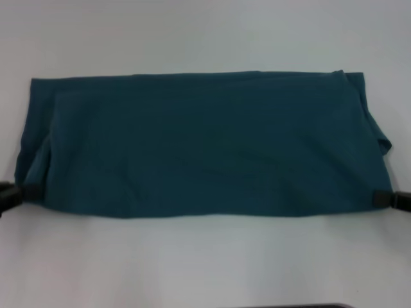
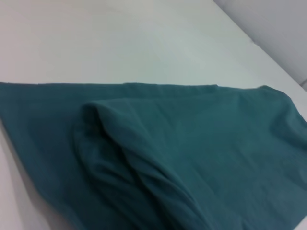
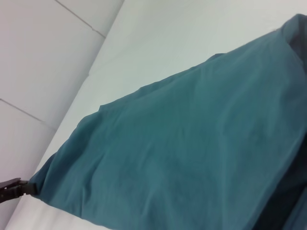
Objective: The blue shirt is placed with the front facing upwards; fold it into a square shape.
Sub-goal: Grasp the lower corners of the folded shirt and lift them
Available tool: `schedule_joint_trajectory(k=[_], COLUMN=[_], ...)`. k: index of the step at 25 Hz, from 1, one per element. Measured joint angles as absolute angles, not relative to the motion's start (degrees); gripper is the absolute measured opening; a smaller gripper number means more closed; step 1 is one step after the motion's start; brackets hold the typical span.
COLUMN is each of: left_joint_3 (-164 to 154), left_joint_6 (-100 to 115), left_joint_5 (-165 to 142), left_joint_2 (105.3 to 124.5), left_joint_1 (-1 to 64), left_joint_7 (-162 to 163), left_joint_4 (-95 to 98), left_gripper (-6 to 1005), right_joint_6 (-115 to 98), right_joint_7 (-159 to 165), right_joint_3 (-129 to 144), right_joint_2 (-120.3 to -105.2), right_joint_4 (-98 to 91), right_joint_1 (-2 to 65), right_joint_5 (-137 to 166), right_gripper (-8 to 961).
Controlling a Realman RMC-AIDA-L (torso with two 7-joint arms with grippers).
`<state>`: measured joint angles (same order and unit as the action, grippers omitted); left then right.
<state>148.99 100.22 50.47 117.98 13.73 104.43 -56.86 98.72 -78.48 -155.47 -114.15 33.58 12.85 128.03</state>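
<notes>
Bare table lies open beyond and before the shirt; a gripper blocks each near corner: left, right.

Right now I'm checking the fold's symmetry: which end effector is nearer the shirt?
Neither clearly: both are at it. The left end effector is at the near left corner of the shirt, the right end effector at its near right corner.

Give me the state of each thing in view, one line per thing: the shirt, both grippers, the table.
blue shirt: folded into a wide band, plain side up, lettering hidden.
left gripper: at the shirt's near left corner.
right gripper: at the shirt's near right corner.
table: white, shirt's near edge held up off it.
</notes>
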Motion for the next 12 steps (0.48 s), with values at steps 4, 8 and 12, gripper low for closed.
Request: schedule_joint_trajectory(k=[4,8,12], left_joint_3=[148.9,149.6,151.1], left_joint_6=[101.8,102.0,101.6], left_joint_5=[49.8,48.2,47.3], left_joint_2=[117.96,117.95,117.65], left_joint_1=[12.2,11.1,10.7], left_joint_7=[103.8,102.9,102.7], left_joint_4=[-56.8,-56.4,-56.2], left_gripper=[15,14,14], right_joint_6=[99.5,99.7,99.8], right_joint_7=[-80.0,-81.1,-81.3], right_joint_3=[-155.0,-155.1,-156.0], right_joint_2=[-114.67,-115.11,-115.14], right_joint_4=[33.3,33.2,33.2], right_joint_1=[11.2,9.8,9.0], right_joint_5=[128.3,128.6,128.5], right_gripper=[18,21,24])
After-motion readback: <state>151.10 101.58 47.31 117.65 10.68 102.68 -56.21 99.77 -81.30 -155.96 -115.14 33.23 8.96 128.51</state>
